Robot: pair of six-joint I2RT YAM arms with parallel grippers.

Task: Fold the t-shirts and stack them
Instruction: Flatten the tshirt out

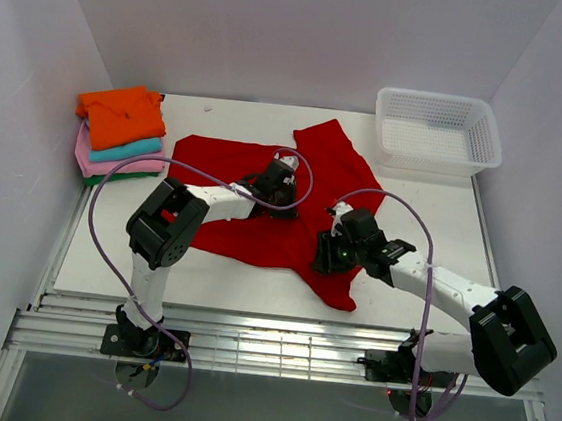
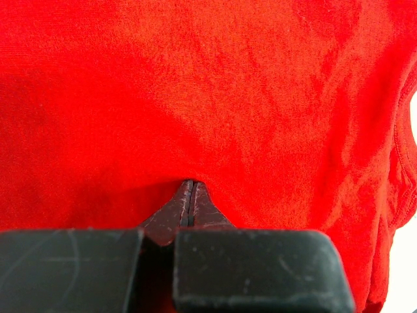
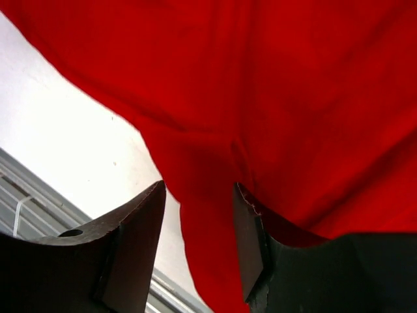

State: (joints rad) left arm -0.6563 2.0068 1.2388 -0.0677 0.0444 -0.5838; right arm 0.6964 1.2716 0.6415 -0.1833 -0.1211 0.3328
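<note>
The bright red t-shirt (image 1: 228, 160) lies spread, partly rumpled, across the middle of the white table (image 1: 115, 263). My left gripper (image 1: 282, 184) rests on the shirt's middle; in the left wrist view its fingers are pressed together, tips (image 2: 189, 186) touching the red cloth (image 2: 208, 85), with no cloth visible between them. My right gripper (image 1: 328, 252) is at the shirt's near right part. In the right wrist view it (image 3: 199, 189) is open, its jaws standing either side of a part of the red shirt lying on the table.
A folded stack sits at the far left: orange tee (image 1: 120, 113) on top, then teal (image 1: 127, 149), pink (image 1: 88, 155) and dark green (image 1: 113, 179). A white mesh basket (image 1: 437, 132) stands at the back right. Metal rails (image 1: 276, 356) run along the near edge.
</note>
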